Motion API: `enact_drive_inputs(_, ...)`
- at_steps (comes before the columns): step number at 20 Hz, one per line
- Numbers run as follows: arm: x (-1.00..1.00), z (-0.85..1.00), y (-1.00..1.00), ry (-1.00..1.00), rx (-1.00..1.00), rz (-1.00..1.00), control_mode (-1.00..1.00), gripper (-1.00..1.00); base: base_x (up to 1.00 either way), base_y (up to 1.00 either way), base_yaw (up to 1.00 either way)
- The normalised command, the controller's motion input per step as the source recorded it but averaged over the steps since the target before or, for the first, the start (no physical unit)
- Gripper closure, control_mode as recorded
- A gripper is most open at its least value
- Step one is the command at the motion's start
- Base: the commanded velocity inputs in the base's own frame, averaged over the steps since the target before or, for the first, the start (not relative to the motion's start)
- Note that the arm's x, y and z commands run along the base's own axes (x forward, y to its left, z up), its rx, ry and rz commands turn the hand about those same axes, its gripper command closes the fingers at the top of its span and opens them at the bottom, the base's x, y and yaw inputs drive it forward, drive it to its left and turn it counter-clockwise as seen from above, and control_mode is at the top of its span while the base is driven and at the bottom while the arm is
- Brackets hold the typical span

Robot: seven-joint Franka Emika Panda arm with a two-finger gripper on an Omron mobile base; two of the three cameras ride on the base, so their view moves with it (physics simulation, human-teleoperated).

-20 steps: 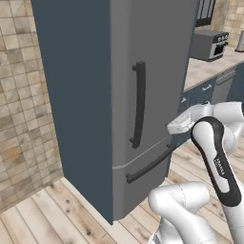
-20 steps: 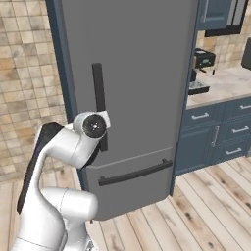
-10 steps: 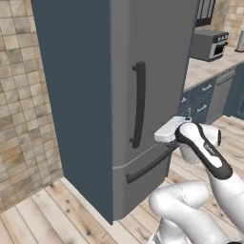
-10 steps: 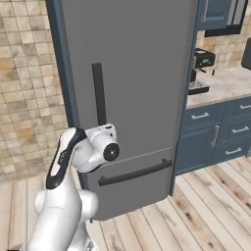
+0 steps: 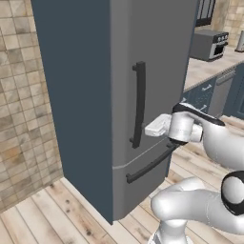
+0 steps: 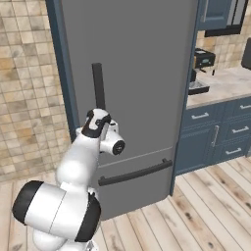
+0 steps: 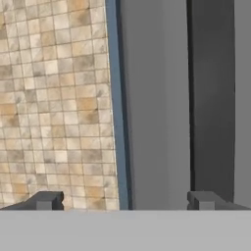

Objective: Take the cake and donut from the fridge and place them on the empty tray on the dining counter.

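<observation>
Right now the arm is reaching forward at about mid-height of the fridge [image 5: 143, 95], its forearm running nearly level and the hand pointing straight at the closed door. The gripper [image 5: 151, 129] is hovering just beside the lower part of the black handle [image 5: 138, 105], on its right in the left base view; whether it is touching the bar is hard to tell from there. From the right base view the wrist is sitting in front of the handle's [image 6: 98, 86] lower end, with the elbow bending down toward the base.

Looking along the hand, the fingertips [image 7: 46, 200] are standing wide apart, gripping nothing. The dark handle [image 7: 212, 98] is rising just above the right tip, while the left tip is lying over the tiled wall [image 7: 54, 98] past the fridge's left edge.

Below the hand, the drawer bar [image 6: 135, 172] is lying across the fridge's lower front, and both doors are staying closed.
</observation>
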Motion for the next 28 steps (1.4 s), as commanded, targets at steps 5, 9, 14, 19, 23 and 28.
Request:
enact_drive_inputs(5, 0.53, 0.00, 0.00, 0.00, 0.00, 0.01, -1.00, -1.00, 0.00, 0.00, 0.00)
enact_drive_inputs(9, 0.33, 0.00, -0.22, 0.00, 0.02, 0.00, -1.00, -1.00, 0.00, 0.00, 0.00)
enact_drive_inputs(14, 0.31, 0.00, -0.29, 0.00, 0.03, 0.00, -1.00, -1.00, 0.00, 0.00, 0.00)
enact_drive_inputs(19, 0.55, 0.00, 0.07, 0.00, 0.00, 0.00, -1.00, -1.00, 0.00, 0.00, 0.00)
enact_drive_inputs(23, 0.57, 0.00, 0.29, 0.03, 0.00, 0.00, -1.00, -1.00, 0.00, 0.00, 0.00)
enact_drive_inputs(28, 0.51, -0.08, 0.56, 0.08, 0.00, 0.04, -1.00, -1.00, 0.00, 0.00, 0.00)
